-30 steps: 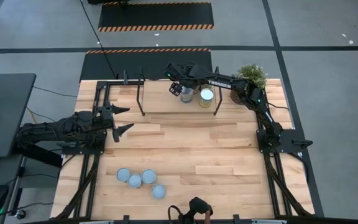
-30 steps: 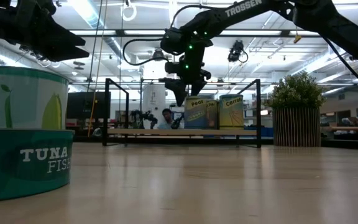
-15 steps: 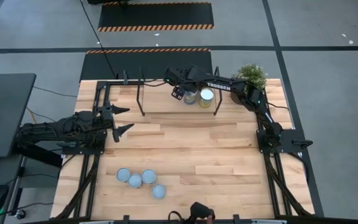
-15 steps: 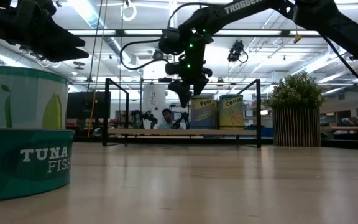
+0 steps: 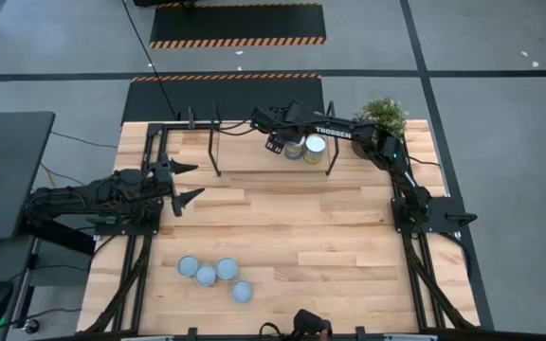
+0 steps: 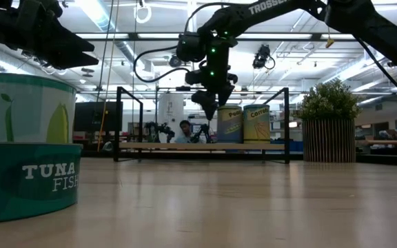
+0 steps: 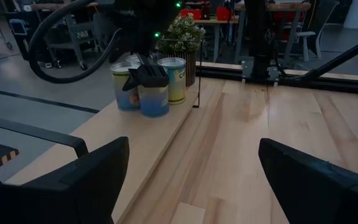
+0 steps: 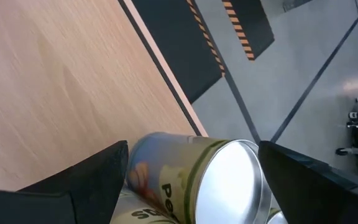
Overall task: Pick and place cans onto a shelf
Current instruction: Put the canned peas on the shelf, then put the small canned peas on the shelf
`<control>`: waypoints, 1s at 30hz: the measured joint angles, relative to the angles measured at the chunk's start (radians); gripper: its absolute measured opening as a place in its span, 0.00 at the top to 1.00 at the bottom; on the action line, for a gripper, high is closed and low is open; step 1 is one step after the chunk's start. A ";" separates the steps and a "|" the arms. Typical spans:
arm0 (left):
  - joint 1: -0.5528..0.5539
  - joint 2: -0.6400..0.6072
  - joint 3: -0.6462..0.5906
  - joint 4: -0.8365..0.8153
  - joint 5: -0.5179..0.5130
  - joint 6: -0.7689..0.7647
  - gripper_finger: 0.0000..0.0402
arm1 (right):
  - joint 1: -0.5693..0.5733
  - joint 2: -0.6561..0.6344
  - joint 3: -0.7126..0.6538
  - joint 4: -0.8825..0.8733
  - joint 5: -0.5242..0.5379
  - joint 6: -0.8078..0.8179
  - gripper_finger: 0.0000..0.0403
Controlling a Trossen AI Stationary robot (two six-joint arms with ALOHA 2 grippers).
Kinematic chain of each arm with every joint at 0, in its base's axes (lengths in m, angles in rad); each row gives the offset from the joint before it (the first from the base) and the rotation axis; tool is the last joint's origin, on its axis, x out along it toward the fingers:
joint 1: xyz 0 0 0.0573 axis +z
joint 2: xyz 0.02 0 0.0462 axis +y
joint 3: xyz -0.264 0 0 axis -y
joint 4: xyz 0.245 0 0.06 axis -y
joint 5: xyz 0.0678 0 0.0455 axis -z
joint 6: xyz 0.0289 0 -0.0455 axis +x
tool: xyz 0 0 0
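My right gripper [image 5: 275, 142] reaches over the shelf [image 5: 245, 163] at the table's far side and is shut on a can labelled Peas [image 6: 231, 124]. That can stands upright next to a Carrot can [image 6: 257, 122] on the shelf board [image 6: 185, 146]. In the right wrist view the Peas can [image 8: 185, 177] fills the gap between my fingers. Several low cans [image 5: 214, 275] sit on the tabletop near its front edge. My left gripper [image 5: 186, 182] waits open at the table's left, holding nothing. My right gripper holds the Peas can by its upper wall [image 8: 135, 165], just below the lid, with one finger [image 8: 73, 186] on each side. The fingers slant down from the table's right side. The can stays upright with its base at board level. It rests there.
A third can [image 7: 124, 87] stands behind the Peas can on the shelf. A potted plant [image 5: 384, 116] sits at the far right corner, beside the shelf's end. Stacked cans [image 6: 26, 138] stand close to the low camera. Bare wood lies between the shelf and the front cans.
My right gripper has shifted a little toward the table's right edge along the shelf, tipping and rolling as it went. The Peas can has moved with it, still upright, closer to the Carrot can.
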 joint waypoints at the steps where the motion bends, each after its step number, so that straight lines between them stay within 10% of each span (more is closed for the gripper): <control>1: 0.000 0.000 0.000 0.000 0.000 0.000 0.09 | 0.000 0.000 0.000 -0.002 0.004 0.000 0.09; 30: 0.000 0.000 0.000 -0.019 0.000 -0.007 0.09 | 0.152 0.000 0.131 -0.210 -0.108 -0.210 0.09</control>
